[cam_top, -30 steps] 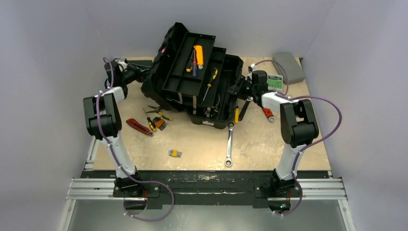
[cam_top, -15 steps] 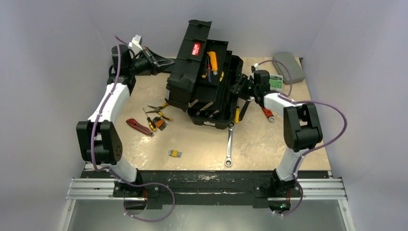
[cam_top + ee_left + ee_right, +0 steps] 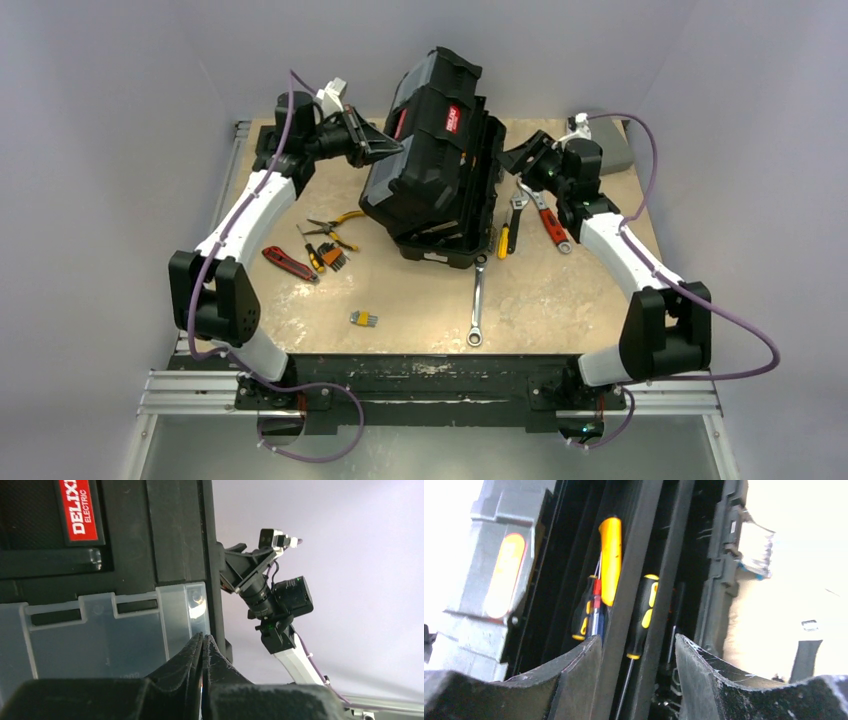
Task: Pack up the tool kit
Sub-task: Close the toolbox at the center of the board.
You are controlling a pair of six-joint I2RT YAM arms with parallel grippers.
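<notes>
Left gripper [image 3: 202, 641] is pinched shut with nothing between the fingers. Its tip is right at the clear plastic compartment lid [image 3: 100, 630] on the toolbox [image 3: 440, 150], and that arm is stretched in from the left. Right gripper [image 3: 639, 647] is partly open, facing the box's open side, where yellow-handled screwdrivers [image 3: 610, 560] sit in the trays. The box is chunky black plastic with a red label [image 3: 77, 507], at the back middle of the table [image 3: 420, 300], lid tipped mostly over. A long shiny wrench [image 3: 476, 300] lies just in front.
</notes>
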